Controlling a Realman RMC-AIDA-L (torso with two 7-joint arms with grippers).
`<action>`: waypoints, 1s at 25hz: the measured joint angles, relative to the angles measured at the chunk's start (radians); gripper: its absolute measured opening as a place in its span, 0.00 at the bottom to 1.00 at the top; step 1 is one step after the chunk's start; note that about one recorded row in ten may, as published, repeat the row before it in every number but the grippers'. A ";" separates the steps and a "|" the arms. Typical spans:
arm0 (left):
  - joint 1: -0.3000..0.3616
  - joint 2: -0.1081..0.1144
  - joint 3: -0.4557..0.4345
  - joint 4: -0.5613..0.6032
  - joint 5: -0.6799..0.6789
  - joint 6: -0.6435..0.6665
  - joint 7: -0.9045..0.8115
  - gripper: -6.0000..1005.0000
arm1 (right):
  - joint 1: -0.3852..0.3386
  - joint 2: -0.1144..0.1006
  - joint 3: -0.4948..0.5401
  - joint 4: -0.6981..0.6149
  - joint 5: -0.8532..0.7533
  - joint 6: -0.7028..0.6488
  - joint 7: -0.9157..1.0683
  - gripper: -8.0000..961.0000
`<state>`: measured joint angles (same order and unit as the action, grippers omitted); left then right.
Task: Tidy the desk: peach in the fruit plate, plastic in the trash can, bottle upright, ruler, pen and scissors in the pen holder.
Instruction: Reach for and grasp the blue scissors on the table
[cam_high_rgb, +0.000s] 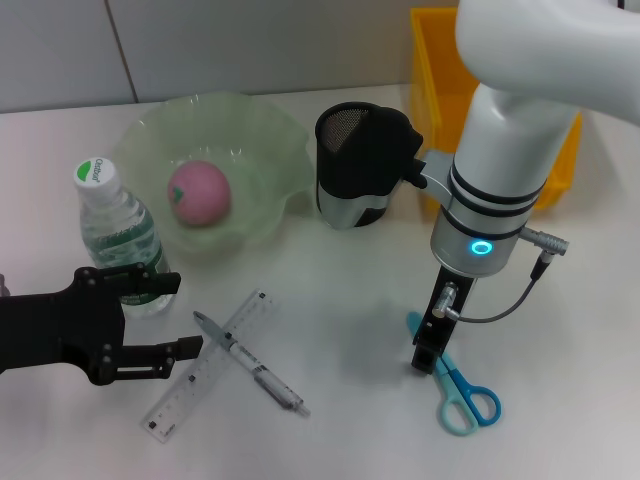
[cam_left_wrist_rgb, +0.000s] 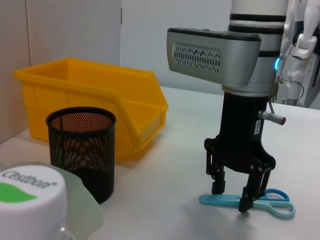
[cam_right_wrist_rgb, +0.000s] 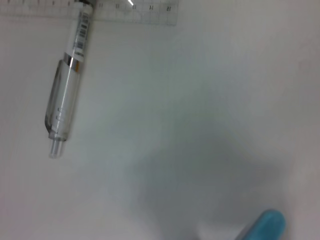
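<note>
Scissors (cam_high_rgb: 462, 390): blade sheath partly hidden behind right hand (cam_high_rgb: 428, 352) in head view. Trash can (cam_high_rgb: 440, 70): largely covered by right arm, top just inside edge. Ruler (cam_right_wrist_rgb: 100, 11): cropped at edge in right wrist view. Bottle (cam_left_wrist_rgb: 30, 205): only cap visible, left wrist view.

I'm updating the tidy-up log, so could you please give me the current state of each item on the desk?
peach: in the fruit plate
bottle: upright, capped
pen: lying across the ruler on the desk
scissors: flat on the desk
pen holder: upright, looks empty
trash can: upright
right gripper: closed on the scissors
left gripper: open, beside the bottle
</note>
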<state>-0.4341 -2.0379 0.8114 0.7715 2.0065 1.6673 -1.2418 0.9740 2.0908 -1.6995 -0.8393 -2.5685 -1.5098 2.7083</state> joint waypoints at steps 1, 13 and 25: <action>0.000 0.000 0.000 0.000 0.000 0.000 0.000 0.78 | 0.000 0.000 0.000 -0.001 0.000 -0.002 0.000 0.47; 0.000 0.001 0.000 0.002 0.000 0.000 0.001 0.78 | 0.002 0.000 -0.002 -0.005 0.001 -0.008 0.000 0.45; -0.002 0.001 0.000 0.001 0.000 0.000 0.001 0.78 | 0.005 0.000 -0.002 -0.003 -0.003 -0.007 0.000 0.42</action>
<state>-0.4360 -2.0371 0.8114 0.7725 2.0065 1.6673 -1.2409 0.9789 2.0908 -1.7012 -0.8427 -2.5713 -1.5167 2.7085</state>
